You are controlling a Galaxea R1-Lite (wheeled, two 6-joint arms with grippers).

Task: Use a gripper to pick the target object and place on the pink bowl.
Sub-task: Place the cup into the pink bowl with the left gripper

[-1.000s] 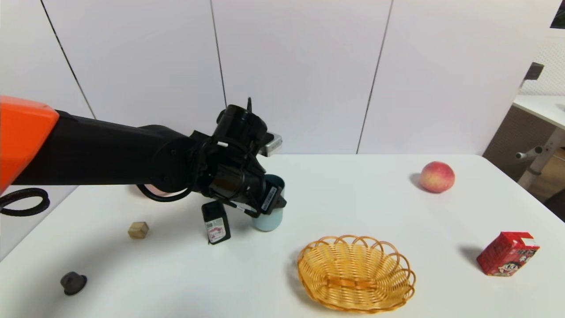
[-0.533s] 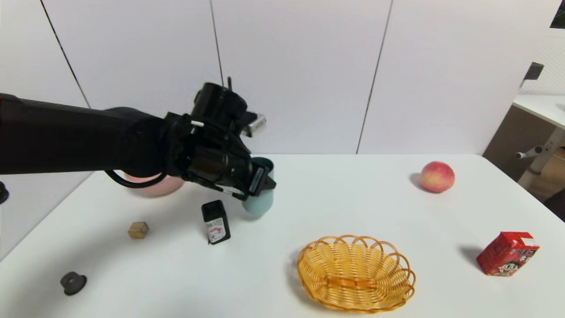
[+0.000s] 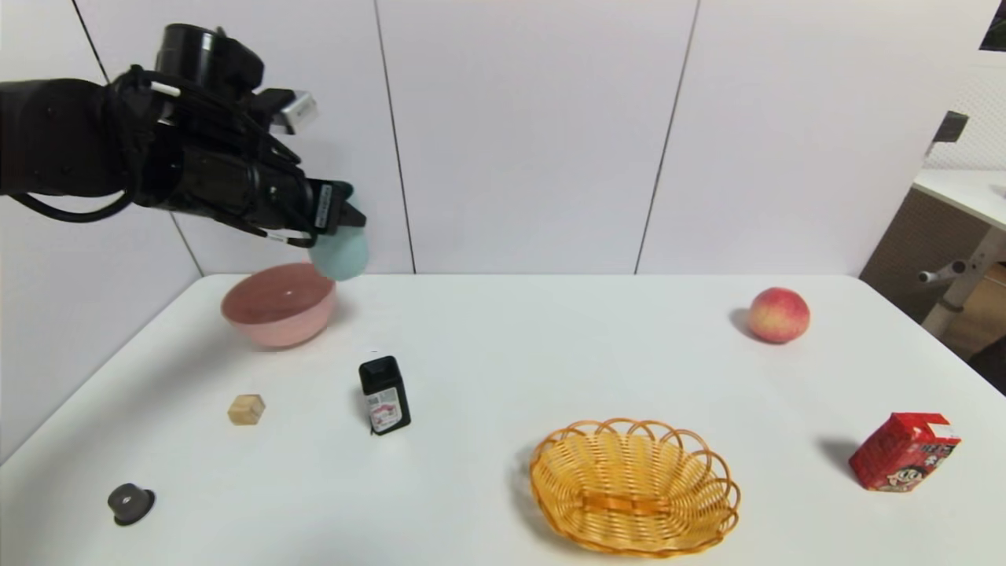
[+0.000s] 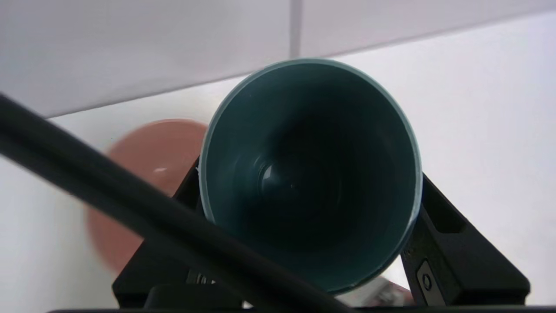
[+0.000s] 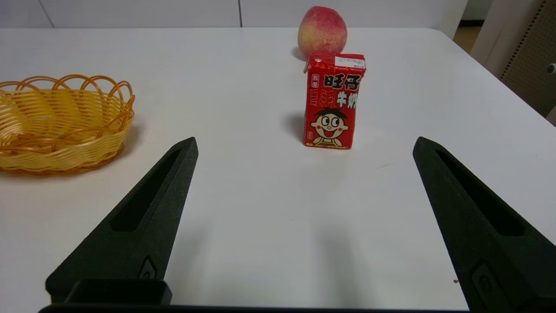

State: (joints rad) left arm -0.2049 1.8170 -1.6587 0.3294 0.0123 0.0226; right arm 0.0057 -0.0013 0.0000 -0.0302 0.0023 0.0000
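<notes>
Cup is off the desk now, clamped in the left claw and carried from beside the black bottle to just beside the pink bowl near the far left corner, so moving over the bowl comes next.

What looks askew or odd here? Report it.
Only the cup stands out: the left gripper holds it tilted in mid-air beside the pink bowl, not yet over it. Nothing is spilled or damaged. The right gripper hangs open, idle.

Black left arm, looped black cables, cylindrical wrist, left gripper with flat tapered black fingers
</notes>
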